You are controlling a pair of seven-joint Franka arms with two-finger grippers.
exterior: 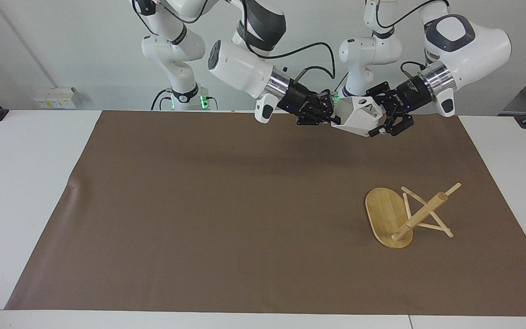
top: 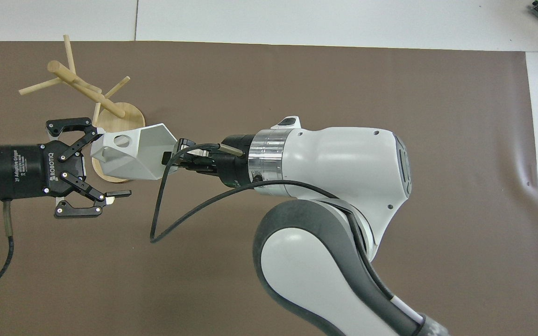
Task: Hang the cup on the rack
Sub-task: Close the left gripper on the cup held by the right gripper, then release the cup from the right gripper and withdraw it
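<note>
1. Cup (exterior: 358,118) hangs in the air at the upper centre-right of the facing view, lying on its side between the two pincers, over the edge of the brown mat (exterior: 244,219) nearest the robots.
2. Right pincer (exterior: 331,119) is clamped shut on the cup's rim end and carries it; in the overhead view the cup (top: 131,151) points its pierced handle away from that pincer, toward the frame's left.
3. Left pincer (top: 110,163) has its jaws spread wide and holds nothing; one fingertip (top: 92,136) sits right at the handle end, the other (top: 118,192) stands clear below the cup in the frame. Whether the upper tip touches the handle I cannot tell.
4. The cup's long axis runs straight from one pincer to the other, so the open jaws face its handle end head-on. This looks like a hand-over about to close.
5. Rack (exterior: 402,214) stands upright on the surface at the lower right of the facing view, post slanting in the frame, base flat on the mat, toward the left arm's end and well apart from the cup.
6. Left arm is the nearer to the rack, which already stands upright for hanging.
</note>
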